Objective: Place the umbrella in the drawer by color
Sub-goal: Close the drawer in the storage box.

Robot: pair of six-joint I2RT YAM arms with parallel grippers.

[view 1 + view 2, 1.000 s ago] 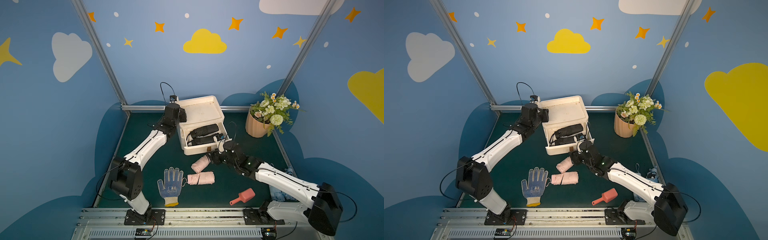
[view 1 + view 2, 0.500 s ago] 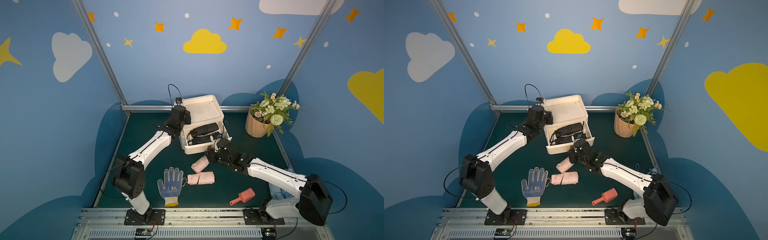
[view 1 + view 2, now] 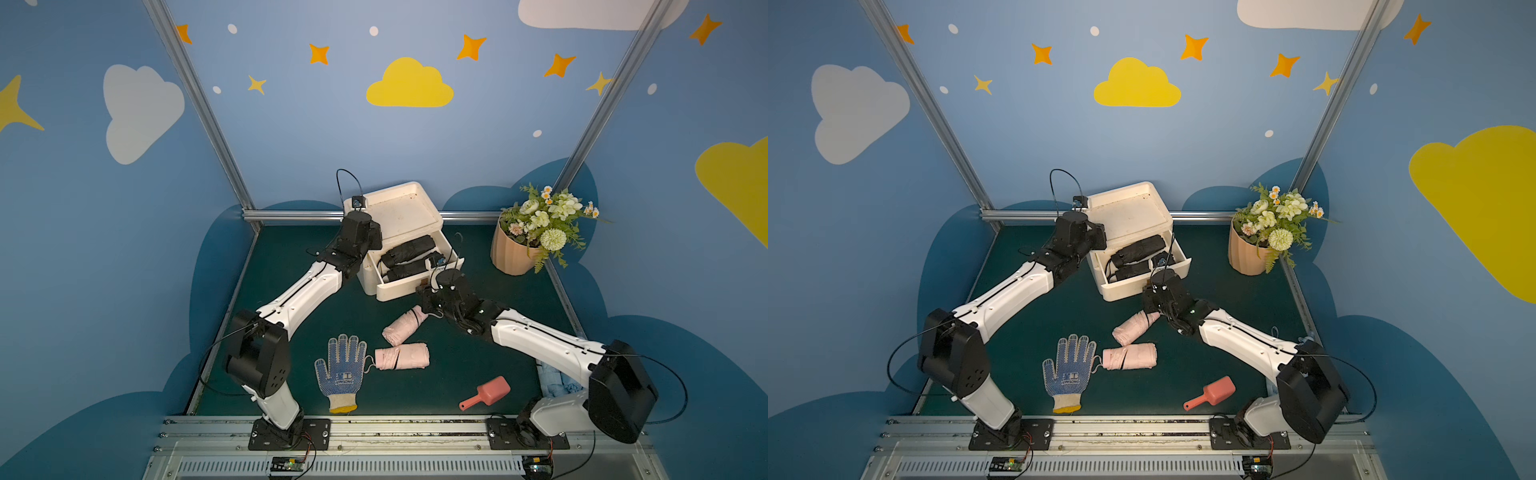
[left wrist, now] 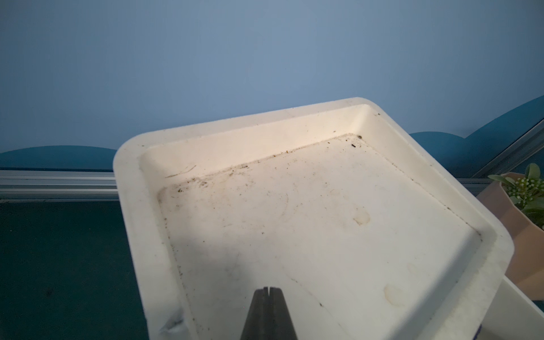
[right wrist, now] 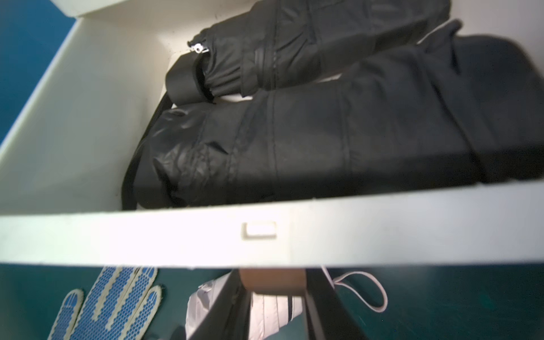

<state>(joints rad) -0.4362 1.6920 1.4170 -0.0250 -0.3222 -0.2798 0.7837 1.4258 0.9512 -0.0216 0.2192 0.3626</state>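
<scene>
Found the left gripper at 11 o'clock of the green mat, poised over the stained top tray of the white cabinet, fingers pressed together with nothing between them. Noted the cabinet itself at 12 o'clock, its drawer pulled out toward 6. Counted two black umbrellas folded inside that drawer, lying side by side (the nearer one right against the front wall in the right wrist view). Spotted a blue-dotted glove flat at 7 o'clock, fingertips toward 12. Saw the other two umbrellas out on the mat near its middle: a slanted pink umbrella just in front of the drawer, and a level pink umbrella at 6 o'clock of it, cord loop right at the glove's edge. Placed the right gripper at the drawer front, fingers apart on either side of a brown handle under the front wall and close against it. Could not tell a squeeze from mere contact. Marked a pink scoop at 5 o'clock, a blue cloth at 4 o'clock beside the right arm, and a flower pot at 2 o'clock.
</scene>
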